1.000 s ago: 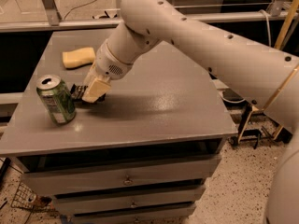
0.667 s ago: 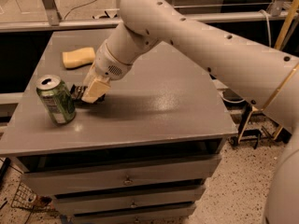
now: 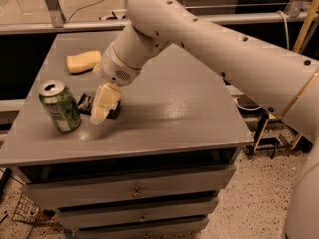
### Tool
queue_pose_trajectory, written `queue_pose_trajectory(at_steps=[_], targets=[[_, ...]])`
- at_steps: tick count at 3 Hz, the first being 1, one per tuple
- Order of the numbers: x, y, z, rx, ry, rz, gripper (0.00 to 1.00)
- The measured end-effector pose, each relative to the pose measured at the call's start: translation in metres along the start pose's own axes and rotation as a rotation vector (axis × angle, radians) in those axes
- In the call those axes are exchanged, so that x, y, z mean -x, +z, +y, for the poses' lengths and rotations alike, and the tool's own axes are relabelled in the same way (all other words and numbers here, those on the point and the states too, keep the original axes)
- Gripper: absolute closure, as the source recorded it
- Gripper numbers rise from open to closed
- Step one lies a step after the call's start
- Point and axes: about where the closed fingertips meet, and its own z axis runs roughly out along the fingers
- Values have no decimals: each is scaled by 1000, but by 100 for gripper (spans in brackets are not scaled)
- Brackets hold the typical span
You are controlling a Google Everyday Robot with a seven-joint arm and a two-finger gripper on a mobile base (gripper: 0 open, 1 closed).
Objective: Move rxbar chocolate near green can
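We are looking at the gripper (image 3: 103, 106) sitting low over the tabletop (image 3: 174, 108), toward its front-left corner as we are viewing it. The fingers are appearing spread wide open over the rxbar chocolate (image 3: 84, 102), with black wrapper showing out on either side of them. The bar is resting on the surface, just beside the green can (image 3: 60, 106), which is standing upright nearer the left edge. We are not making out whether bar and can are touching. A yellow sponge (image 3: 83, 61) is lying well apart, toward the back-left corner.

We are judging the bar to be light, flat and a little bendy, with a slick foil wrapper that could be sliding under a loose pinch; the crimped ends are looking too floppy to take hold of, so the stiffer middle is serving best. The can is likely light too and easy to tip, so we are expecting any release here to need a clean, straight lift away from it.
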Motion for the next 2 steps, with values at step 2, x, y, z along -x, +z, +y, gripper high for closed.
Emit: queue_pose_trajectory(at_steps=[2], targets=[[-30, -84, 18, -95, 64, 168, 0]])
